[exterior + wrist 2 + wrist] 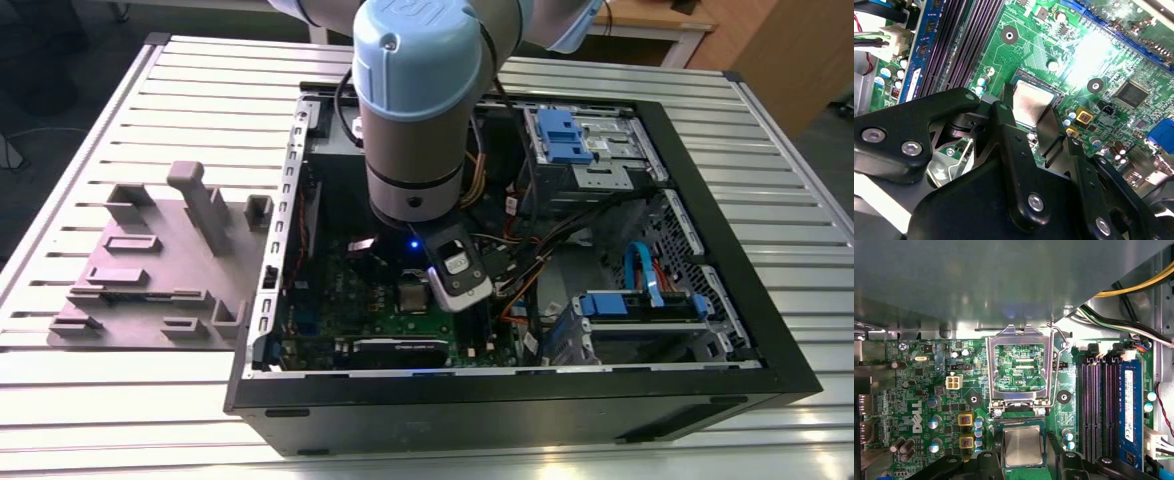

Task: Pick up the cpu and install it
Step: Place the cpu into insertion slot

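The arm is reached down into the open computer case (534, 398), which lies on the slatted table (134, 420). In the second wrist view the tool (1029, 110) is seen low over the green motherboard (919, 390), its two dark fingers (1005, 117) set against opposite edges of the cpu (1023, 444). The chip appears to be pinched between them, though contact at the far edge is partly hidden.

The cpu is placed directly over the socket (1019, 423), with the socket's frame showing just around its rim. Whether it is already seated or held slightly above cannot be told. The load plate (990, 370) is swung back and stands open, with its wire lever (1054, 371) raised beside it, so the opening is left free.

The seating step is judged to be in hand. It is best done with the chip kept flat and square to the frame and the corners matched. It should be lowered without side force or pressing, since a tilted or shifted chip could damage the contacts beneath.
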Controlling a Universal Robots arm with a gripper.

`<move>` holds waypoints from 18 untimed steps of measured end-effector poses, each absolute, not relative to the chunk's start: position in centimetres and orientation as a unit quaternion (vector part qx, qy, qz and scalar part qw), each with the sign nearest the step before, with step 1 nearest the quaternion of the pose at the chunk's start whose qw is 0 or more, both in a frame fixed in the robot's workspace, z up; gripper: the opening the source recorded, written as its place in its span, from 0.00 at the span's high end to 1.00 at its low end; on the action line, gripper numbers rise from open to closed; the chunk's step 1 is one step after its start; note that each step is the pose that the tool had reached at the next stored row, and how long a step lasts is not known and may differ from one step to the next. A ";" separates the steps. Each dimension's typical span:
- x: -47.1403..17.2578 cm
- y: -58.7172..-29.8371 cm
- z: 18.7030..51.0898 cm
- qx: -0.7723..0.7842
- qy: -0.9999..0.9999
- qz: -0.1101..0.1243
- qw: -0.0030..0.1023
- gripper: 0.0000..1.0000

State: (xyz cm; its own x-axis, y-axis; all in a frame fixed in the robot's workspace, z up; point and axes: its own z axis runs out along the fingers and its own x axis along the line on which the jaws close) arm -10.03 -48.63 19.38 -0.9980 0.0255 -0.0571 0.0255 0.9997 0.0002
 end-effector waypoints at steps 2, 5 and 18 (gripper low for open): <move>-10.0 -48.6 19.4 0.013 1.000 0.000 0.029 0.54; -10.0 -48.6 19.4 0.012 1.000 0.000 0.029 0.56; -10.0 -48.6 19.4 0.011 1.000 0.002 0.029 0.62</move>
